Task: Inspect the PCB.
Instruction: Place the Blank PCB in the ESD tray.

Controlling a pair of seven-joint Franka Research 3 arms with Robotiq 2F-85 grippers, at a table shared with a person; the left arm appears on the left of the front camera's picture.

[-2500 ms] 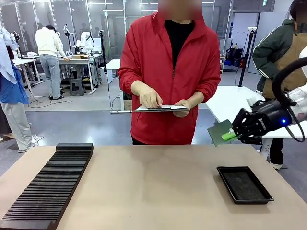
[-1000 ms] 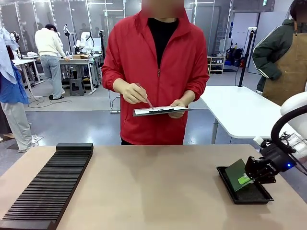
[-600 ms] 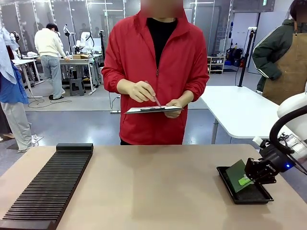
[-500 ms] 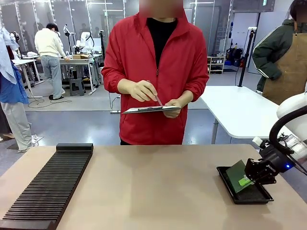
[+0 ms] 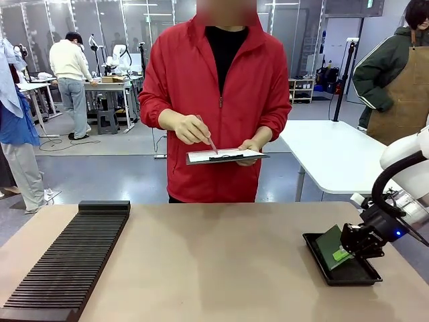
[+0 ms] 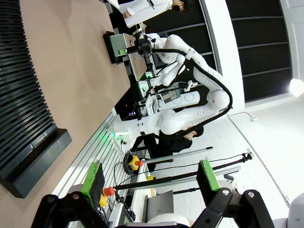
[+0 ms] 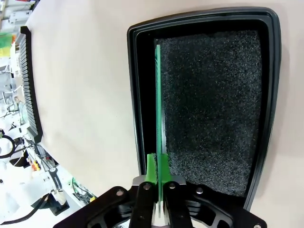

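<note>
The PCB [image 5: 330, 245] is a thin, flat green rectangle; in the front view its broad face looks a paler grey-green and it stands tilted, lower end down in the tray [image 5: 367, 277]; in the right wrist view it shows edge-on [image 7: 158, 104] as a narrow bright green line running away from the fingers over the tray's dark foam, close to one long wall of the tray [image 7: 134, 90]; fine markings cannot be made out. One PCB, one black shallow tray, near the tabletop's right edge and toward its near right corner.

The right gripper [image 5: 346, 252] reaches in from the right over the tray; its two green pads [image 7: 151, 167] lie close together with the board's near end between them — clamped on the PCB [image 7: 157, 171]. The left gripper [image 6: 149, 175] hangs off the tabletop's side, its two green-padded fingers [image 6: 93, 176] standing wide apart with nothing between them.

One long black ribbed rack [image 5: 70, 261] lies along the tabletop's left edge, running from the near left corner toward the far side; it also appears in the left wrist view [image 6: 21, 99].

One person in a red jacket [image 5: 214, 87] stands at the far edge, holding one clipboard [image 5: 224, 156] in one hand [image 5: 249, 149] and a pen in the other hand [image 5: 190, 129] — pen tip at the clipboard.
</note>
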